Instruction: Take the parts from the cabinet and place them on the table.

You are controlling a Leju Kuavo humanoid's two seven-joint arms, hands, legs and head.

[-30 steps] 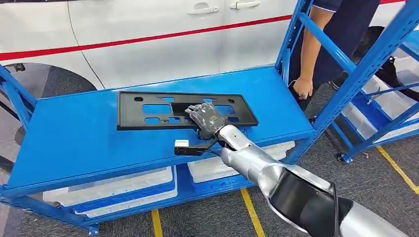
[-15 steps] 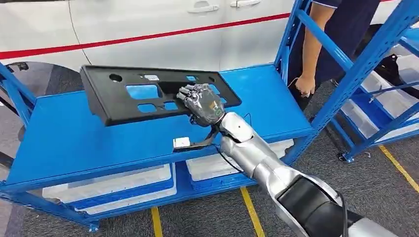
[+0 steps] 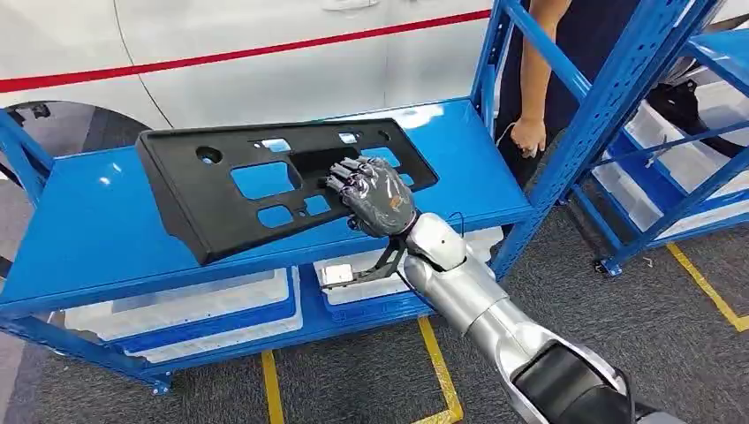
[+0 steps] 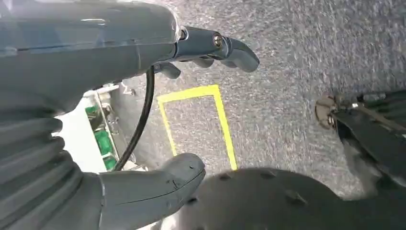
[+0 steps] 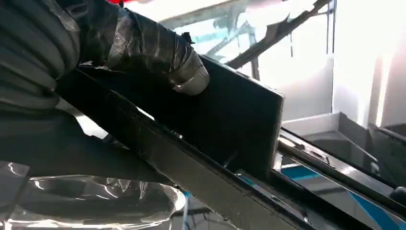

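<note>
Beyond the hand we see a white car body with a red stripe along its side. To the hand's right, a person stands between blue rack uprights, one hand hanging down. Below the hand, white bins sit on a lower shelf, above grey carpet marked with yellow lines.
</note>
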